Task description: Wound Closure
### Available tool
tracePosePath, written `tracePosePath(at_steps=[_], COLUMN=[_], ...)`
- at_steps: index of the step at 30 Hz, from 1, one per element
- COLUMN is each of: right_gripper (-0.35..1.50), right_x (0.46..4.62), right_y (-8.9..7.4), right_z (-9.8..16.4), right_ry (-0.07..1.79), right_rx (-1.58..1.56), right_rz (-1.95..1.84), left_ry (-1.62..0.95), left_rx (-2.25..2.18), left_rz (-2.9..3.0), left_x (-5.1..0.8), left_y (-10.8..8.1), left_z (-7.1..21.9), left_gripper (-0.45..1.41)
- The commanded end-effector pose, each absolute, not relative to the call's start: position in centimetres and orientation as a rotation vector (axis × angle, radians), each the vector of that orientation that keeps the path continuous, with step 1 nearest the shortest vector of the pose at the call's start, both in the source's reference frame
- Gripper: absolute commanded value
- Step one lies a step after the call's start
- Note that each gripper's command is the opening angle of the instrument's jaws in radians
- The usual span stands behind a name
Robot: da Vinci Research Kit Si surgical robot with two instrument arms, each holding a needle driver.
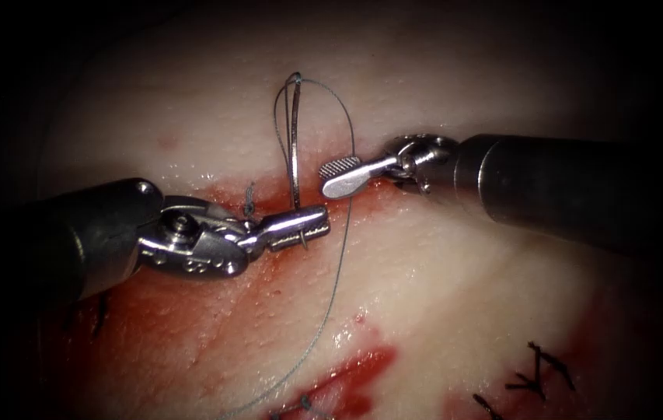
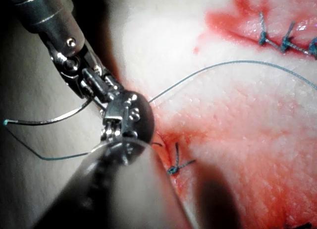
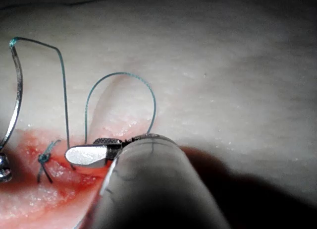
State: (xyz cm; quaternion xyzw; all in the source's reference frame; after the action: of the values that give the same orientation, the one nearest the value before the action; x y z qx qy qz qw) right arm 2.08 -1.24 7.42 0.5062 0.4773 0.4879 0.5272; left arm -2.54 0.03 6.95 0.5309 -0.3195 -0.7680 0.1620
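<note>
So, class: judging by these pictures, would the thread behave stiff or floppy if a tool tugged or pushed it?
Probably floppy: the thread sags in loose curves across the tissue. It likely has slight springiness, since it arches up in a smooth loop by the right pincer. It looks very light; its end trails from the needle held by the left pincer.

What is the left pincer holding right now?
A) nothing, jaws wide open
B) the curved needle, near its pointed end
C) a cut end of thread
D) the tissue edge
B: in the endoscope view the left pincer is shut on the needle near its pointed end; the needle rises clear of the tissue to where the thread joins. The right pincer is open beside it, holding nothing.
</note>
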Motion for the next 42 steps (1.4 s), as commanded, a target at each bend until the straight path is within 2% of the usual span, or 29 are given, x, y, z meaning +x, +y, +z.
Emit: tracePosePath(at_steps=[1, 2, 11, 13, 14, 23, 27, 37, 39, 42], right_gripper=[1.35, 1.4, 1.41, 1.41, 1.41, 1.36, 1.41, 1.26, 1.16, 0.84], right_x=[2.12, 2.09, 2.11, 2.15, 2.16, 2.27, 2.37, 2.43, 2.42, 2.43], right_y=[-1.15, -1.13, -1.12, -1.12, -1.12, -1.12, -1.12, -1.13, -1.13, -1.13], right_z=[7.44, 7.42, 7.36, 7.36, 7.36, 7.35, 7.34, 7.33, 7.32, 7.32], right_ry=[1.16, 1.174, 1.261, 1.28, 1.286, 1.366, 1.37, 1.366, 1.372, 1.375], right_rx=[1.226, 1.24, 1.306, 1.318, 1.322, 1.376, 1.37, 1.381, 1.372, 1.369], right_rz=[1.166, 1.17, 1.184, 1.188, 1.185, 1.184, 1.192, 1.19, 1.183, 1.175], left_ry=[-0.922, -0.93, -0.936, -0.935, -0.934, -0.926, -0.928, -0.912, -0.909, -0.907], left_rx=[1.508, 1.501, 1.479, 1.471, 1.467, 1.473, 1.475, 1.49, 1.495, 1.498], left_rz=[-2.186, -2.183, -2.227, -2.234, -2.235, -2.253, -2.256, -2.268, -2.272, -2.278], left_x=[-2.6, -2.61, -2.81, -2.86, -2.87, -2.88, -2.93, -2.9, -2.9, -2.9], left_y=[0.09, 0.07, -0.07, -0.11, -0.12, -0.11, -0.14, -0.13, -0.13, -0.13], left_z=[7.07, 7.14, 7.72, 7.77, 7.77, 7.72, 7.74, 7.72, 7.72, 7.72], left_gripper=[-0.45, -0.45, -0.4, -0.35, -0.27, -0.38, -0.33, -0.25, -0.23, -0.25])
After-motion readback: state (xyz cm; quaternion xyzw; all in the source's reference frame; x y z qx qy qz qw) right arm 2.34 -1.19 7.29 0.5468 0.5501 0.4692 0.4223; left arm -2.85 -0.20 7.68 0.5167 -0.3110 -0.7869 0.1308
